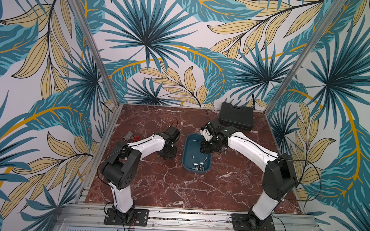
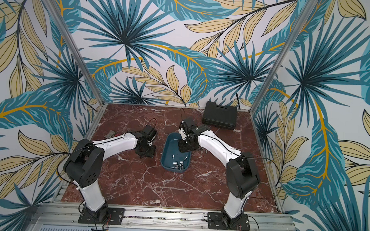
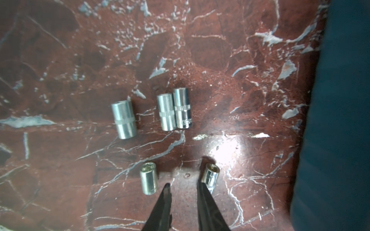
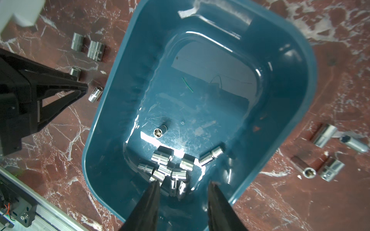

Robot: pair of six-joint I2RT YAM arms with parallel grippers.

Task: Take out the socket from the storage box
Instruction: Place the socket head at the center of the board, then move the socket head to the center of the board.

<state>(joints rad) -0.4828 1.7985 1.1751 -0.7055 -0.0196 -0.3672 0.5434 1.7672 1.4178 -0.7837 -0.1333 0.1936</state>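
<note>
Chrome sockets [image 1: 197, 166] heap at the six o'clock end of the teal storage box [image 1: 185, 152] in a top view. Right gripper [image 4: 184, 182] hovers above, fingers spread, empty; left gripper [image 3: 183, 180] narrowly parted, empty. Likely hard, dense, slippery: pinch across one barrel's sides.

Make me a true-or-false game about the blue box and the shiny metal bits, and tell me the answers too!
1. There are sockets inside the storage box. True.
2. The black tool case is open. False: it is shut.
3. The right gripper hangs open over the storage box. True.
4. The left gripper holds a socket. False: it is empty, and loose sockets lie on the table beside it.
</note>
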